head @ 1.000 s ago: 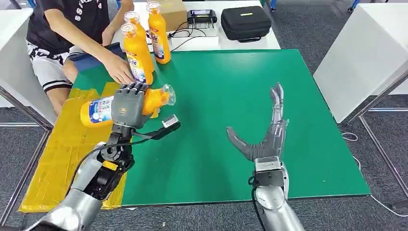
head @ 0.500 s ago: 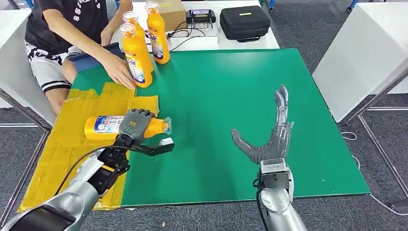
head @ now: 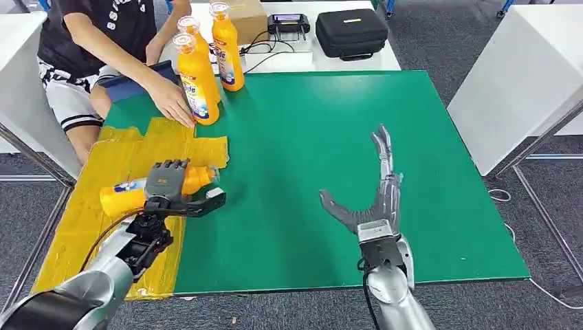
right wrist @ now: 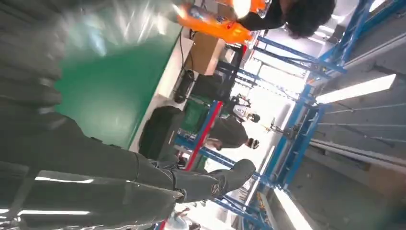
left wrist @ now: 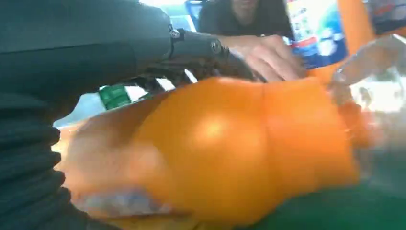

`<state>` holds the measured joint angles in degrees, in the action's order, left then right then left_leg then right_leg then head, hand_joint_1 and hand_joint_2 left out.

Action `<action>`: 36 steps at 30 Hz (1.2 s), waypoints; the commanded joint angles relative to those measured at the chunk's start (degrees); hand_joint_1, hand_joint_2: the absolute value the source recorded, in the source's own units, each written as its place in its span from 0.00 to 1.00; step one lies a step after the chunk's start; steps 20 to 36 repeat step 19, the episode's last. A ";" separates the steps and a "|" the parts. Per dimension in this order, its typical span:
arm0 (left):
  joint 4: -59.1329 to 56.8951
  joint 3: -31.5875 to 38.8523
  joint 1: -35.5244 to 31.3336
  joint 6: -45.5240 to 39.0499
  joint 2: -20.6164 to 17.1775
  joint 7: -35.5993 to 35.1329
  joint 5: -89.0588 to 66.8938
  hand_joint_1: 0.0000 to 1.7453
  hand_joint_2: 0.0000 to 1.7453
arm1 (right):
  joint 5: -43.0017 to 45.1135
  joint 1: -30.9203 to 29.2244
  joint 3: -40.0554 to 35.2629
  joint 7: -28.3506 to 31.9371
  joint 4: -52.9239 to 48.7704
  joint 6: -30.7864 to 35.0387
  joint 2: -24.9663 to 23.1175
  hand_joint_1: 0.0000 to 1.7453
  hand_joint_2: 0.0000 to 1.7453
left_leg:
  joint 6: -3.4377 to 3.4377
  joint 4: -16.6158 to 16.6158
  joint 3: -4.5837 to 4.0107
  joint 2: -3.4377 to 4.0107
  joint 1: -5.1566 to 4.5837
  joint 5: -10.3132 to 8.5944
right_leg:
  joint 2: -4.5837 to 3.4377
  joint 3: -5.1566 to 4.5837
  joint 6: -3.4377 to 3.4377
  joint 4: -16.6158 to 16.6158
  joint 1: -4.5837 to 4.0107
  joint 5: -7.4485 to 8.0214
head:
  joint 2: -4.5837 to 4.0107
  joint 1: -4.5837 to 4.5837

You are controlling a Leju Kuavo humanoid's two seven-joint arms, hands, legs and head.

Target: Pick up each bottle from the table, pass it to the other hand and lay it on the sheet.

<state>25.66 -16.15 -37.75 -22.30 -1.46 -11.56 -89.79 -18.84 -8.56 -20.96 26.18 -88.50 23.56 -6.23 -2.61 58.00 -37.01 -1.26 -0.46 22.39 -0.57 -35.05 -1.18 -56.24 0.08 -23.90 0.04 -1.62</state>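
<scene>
Step in hand: laying down. My left hand (head: 167,182) grips the orange plastic bottle with the blue-and-white label (head: 124,196), which lies on its side over the yellow crinkled sheet (head: 89,220), cap end toward the green bench top (head: 330,137). From the head view I cannot tell whether the bottle's weight rests on the sheet or hangs just above it. The left wrist view is blurred and shows the orange body (left wrist: 230,148) close against my dark fingers (left wrist: 210,48).

Left fingers: curled over the top of the bottle's shoulder, wrist camera's mount jutting out toward the green side. Forearm comes up from the sheet's near edge, wrist bent so the palm faces down.

Right hand (head: 375,196): well away from the sheet, over the green bench top, palm facing left, fingers straight and apart, thumb splayed toward the sheet. It holds nothing.

Beyond the sheet's far edge stand three upright orange bottles (head: 206,62); a person's hand (head: 172,102) rests on the nearest one.

Judgement: the next move calls for easing the left fingers apart once the bottle is surely down, then lifting clear without dragging the sheet or rolling the bottle. Round body, so it may roll.
</scene>
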 commanded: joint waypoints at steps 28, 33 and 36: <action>65.56 12.60 31.06 35.19 9.53 51.44 76.28 0.00 0.00 | 5.69 4.57 4.28 2.11 -1.66 -3.14 1.40 0.00 0.00 | 0.07 0.00 0.13 0.24 -0.02 0.20 | -0.13 0.11 -0.03 0.09 -0.01 -0.08 | -0.02 0.02; 65.56 12.60 31.06 35.19 9.53 51.44 76.28 0.00 0.00 | 5.69 4.57 4.28 2.11 -1.66 -3.14 1.40 0.00 0.00 | 0.07 0.00 0.13 0.24 -0.02 0.20 | -0.13 0.11 -0.03 0.09 -0.01 -0.08 | -0.02 0.02; 65.56 12.60 31.06 35.19 9.53 51.44 76.28 0.00 0.00 | 5.69 4.57 4.28 2.11 -1.66 -3.14 1.40 0.00 0.00 | 0.07 0.00 0.13 0.24 -0.02 0.20 | -0.13 0.11 -0.03 0.09 -0.01 -0.08 | -0.02 0.02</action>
